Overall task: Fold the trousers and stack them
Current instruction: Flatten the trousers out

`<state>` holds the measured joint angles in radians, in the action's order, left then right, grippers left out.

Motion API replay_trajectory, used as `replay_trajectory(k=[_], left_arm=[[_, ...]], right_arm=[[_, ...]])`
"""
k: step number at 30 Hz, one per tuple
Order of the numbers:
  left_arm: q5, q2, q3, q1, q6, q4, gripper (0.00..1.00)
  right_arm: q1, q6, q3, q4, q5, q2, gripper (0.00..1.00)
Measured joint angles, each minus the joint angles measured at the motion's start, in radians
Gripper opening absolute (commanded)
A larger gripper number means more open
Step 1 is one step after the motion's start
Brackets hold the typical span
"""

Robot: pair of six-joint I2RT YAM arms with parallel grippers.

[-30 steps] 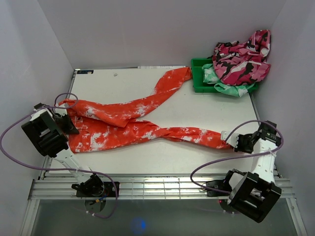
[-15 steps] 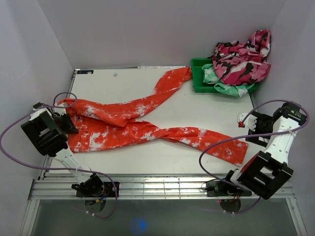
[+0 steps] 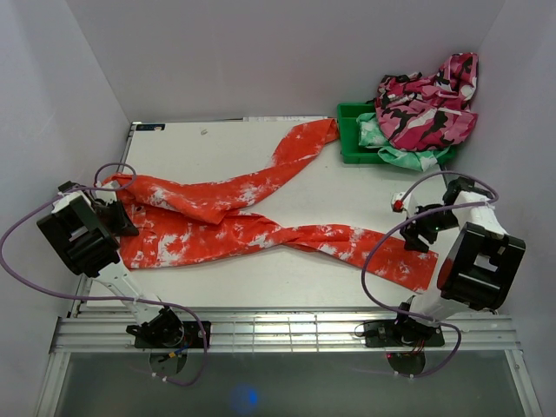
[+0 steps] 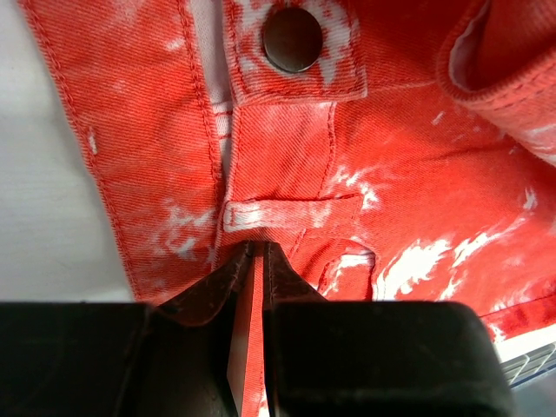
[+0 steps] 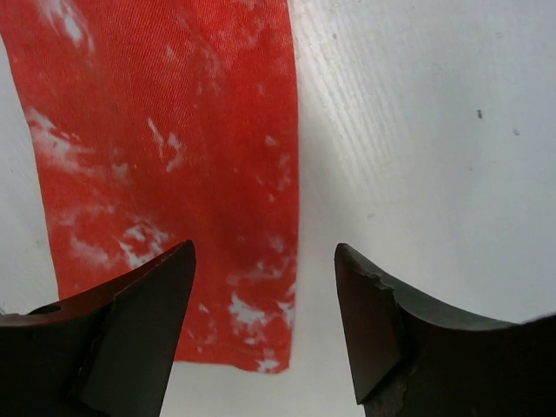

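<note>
Top external view: saw bright red-orange soft cloth trousers with white splotches [image 3: 191, 239] lying flat on white tabletop [image 3: 217, 143]. Waistband at left edge, legs spread apart mid-table, far cuff against or just beside green plastic bin [image 3: 349, 143], near cuff close to front edge.

Found left gripper [image 4: 256, 248] pinched on thin fold of waistband just below belt loop. Found right gripper [image 5: 261, 252] spread wide, holding nothing, hovering over side edge of near leg near its cuff.

Judged risks:
- Could lose that thin pinch under any pull.
- Could fold skewed because of splayed legs.
- Could snag far cuff on bin.
- Could catch cloth with purple cable [image 3: 375, 261] looped over near leg.
- Could close on bare table and miss the leg edge, since half the gap sat off the cloth.

Noted smooth matte table, pale bare walls [image 3: 261, 52] on three sides, aluminium rail [image 3: 278, 334] along front. Noted pink, black and white camouflage garment [image 3: 426, 109] heaped on mint-green and white garment [image 3: 408, 156] in bin.
</note>
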<state>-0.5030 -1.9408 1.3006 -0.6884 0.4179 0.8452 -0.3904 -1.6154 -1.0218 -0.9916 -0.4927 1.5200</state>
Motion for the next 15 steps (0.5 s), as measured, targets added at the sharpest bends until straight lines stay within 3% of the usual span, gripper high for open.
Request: replay_trajectory(k=[4, 9, 11, 12, 13, 15], left_arm=[[-0.001, 0.0, 0.0, 0.0, 0.0, 0.0, 0.22], [-0.002, 0.0, 0.0, 0.0, 0.0, 0.0, 0.22], [-0.002, 0.0, 0.0, 0.0, 0.0, 0.0, 0.22], [-0.001, 0.0, 0.0, 0.0, 0.0, 0.0, 0.22], [-0.001, 0.0, 0.0, -0.001, 0.0, 0.0, 0.22], [-0.001, 0.0, 0.0, -0.002, 0.0, 0.0, 0.22]], right_arm=[[0.034, 0.088, 0.077, 0.106, 0.004, 0.031, 0.68], [0.049, 0.163, 0.122, 0.23, 0.016, 0.093, 0.72], [0.06, 0.176, 0.127, 0.266, 0.021, 0.093, 0.68], [0.067, 0.178, 0.129, 0.275, 0.025, 0.093, 0.61], [0.073, 0.179, 0.129, 0.28, 0.027, 0.093, 0.41], [0.092, 0.176, 0.129, 0.27, 0.031, 0.093, 0.15]])
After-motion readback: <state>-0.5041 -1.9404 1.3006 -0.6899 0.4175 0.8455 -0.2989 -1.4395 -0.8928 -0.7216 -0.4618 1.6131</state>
